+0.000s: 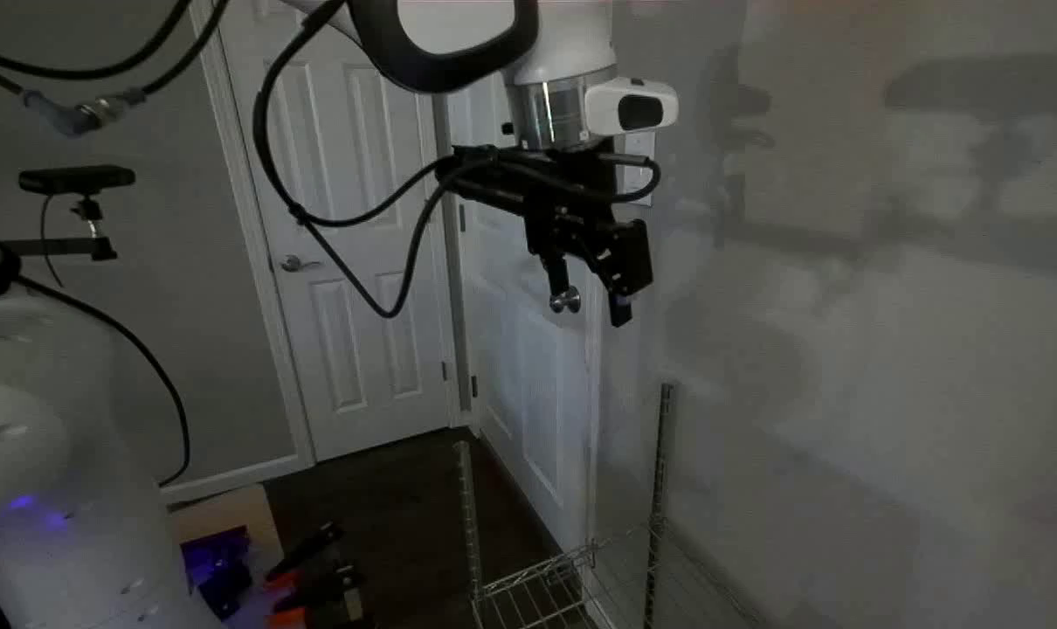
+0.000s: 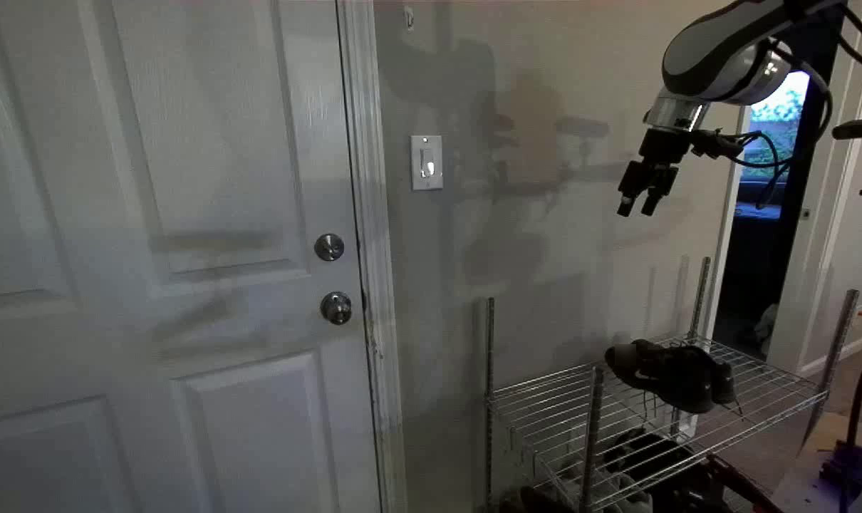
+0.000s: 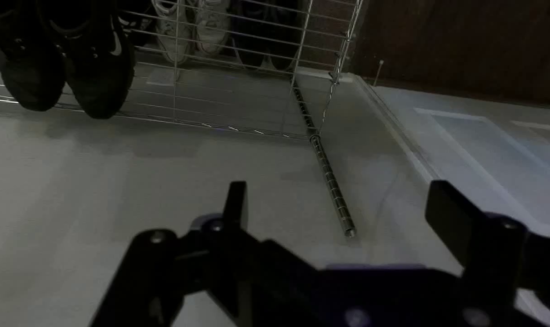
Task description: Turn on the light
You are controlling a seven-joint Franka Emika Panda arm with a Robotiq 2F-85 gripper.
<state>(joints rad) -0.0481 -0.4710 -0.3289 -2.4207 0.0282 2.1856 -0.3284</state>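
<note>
A white wall plate with a light switch [image 2: 427, 162] is on the grey wall just right of the door frame in an exterior view. Part of a white plate [image 1: 640, 147] also shows behind the arm in an exterior view. My gripper [image 2: 637, 211] hangs in the air well to the right of the switch, apart from it, fingers pointing down. It also shows in the other outside picture [image 1: 591, 306]. In the wrist view the two black fingers [image 3: 337, 186] are wide apart with nothing between them. The switch is out of the wrist view. The room is dim.
A wire rack [image 2: 545, 399] with upright posts stands against the wall below the gripper, with dark shoes [image 2: 677, 374] on it. A rack post [image 3: 332, 181] rises below the fingers. A white door [image 2: 224, 320] with metal knobs [image 2: 336, 308] is beside the switch. Cables [image 1: 389, 310] loop from the arm.
</note>
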